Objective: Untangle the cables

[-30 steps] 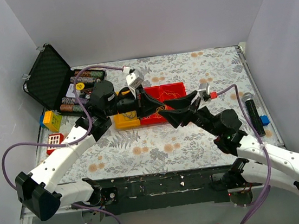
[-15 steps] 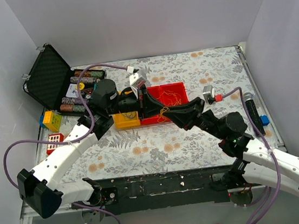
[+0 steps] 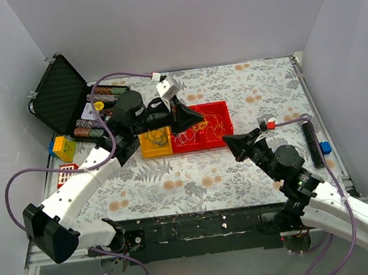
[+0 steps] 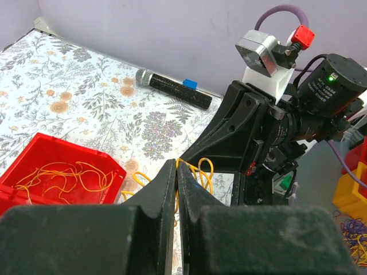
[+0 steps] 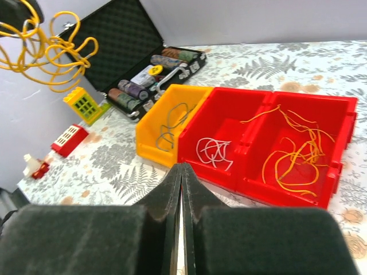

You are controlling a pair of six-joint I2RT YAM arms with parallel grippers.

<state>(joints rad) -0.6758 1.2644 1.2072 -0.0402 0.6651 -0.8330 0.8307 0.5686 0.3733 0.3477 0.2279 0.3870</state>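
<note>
My left gripper [image 4: 176,167] is shut on a tangle of yellow cables [image 4: 202,172] and holds it in the air over the red bin [image 3: 217,110]. From the right wrist view the same tangle [image 5: 54,48] hangs at the upper left. My right gripper [image 5: 182,167] is shut, with nothing visible between its fingers, and sits just in front of the bins. More yellow cables [image 5: 298,146] lie in the right red compartment. White cables [image 5: 213,152] lie in the left red compartment, and dark cables [image 5: 172,123] in the yellow bin [image 5: 150,143]. Seen from above, the left gripper [image 3: 198,117] and right gripper [image 3: 227,141] are apart.
An open black case [image 3: 57,92] with cylinders stands at the back left. Toy blocks [image 3: 62,149] and a red-and-white block [image 3: 67,172] lie near the left edge. A black microphone [image 3: 310,139] and a small blue piece [image 3: 325,147] lie at the right.
The right gripper has shut and drawn back to the near right, away from the left one. The left gripper has stayed over the red bin with the yellow tangle.
</note>
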